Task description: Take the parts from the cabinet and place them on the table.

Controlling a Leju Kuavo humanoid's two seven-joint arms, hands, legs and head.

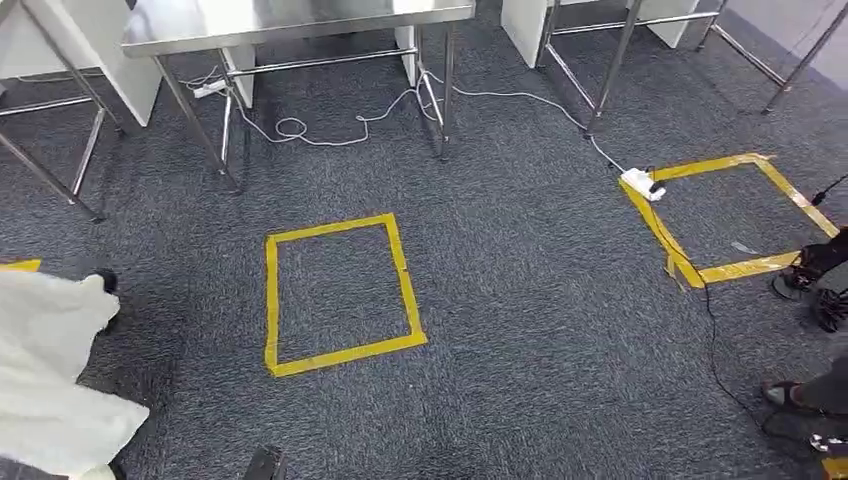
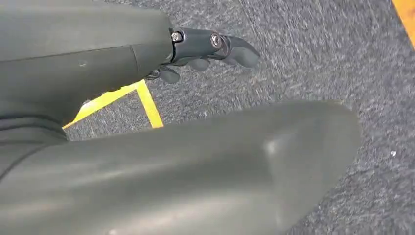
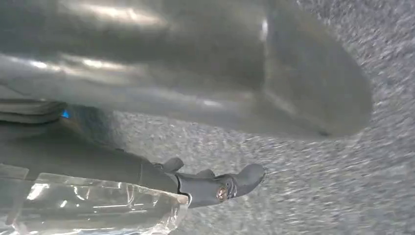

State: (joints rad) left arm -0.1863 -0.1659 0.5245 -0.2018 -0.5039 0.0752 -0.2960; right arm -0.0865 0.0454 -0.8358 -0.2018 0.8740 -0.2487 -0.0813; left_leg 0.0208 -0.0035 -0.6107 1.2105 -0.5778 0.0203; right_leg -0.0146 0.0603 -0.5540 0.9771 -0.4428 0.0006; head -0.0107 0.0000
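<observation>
My right hand [image 3: 215, 188] fingers hold nothing; left hand [image 2: 205, 49] fingers curl empty.

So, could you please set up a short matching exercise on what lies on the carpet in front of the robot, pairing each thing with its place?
Things:
1. stainless steel table
2. white power strip
3. yellow tape rectangle
4. white cloth

Places:
A. bottom left corner of the head view
B. top of the head view
C. middle of the dark grey carpet
D. at a corner of the right-hand yellow tape outline

Pairs: 1-B, 2-D, 3-C, 4-A
</observation>
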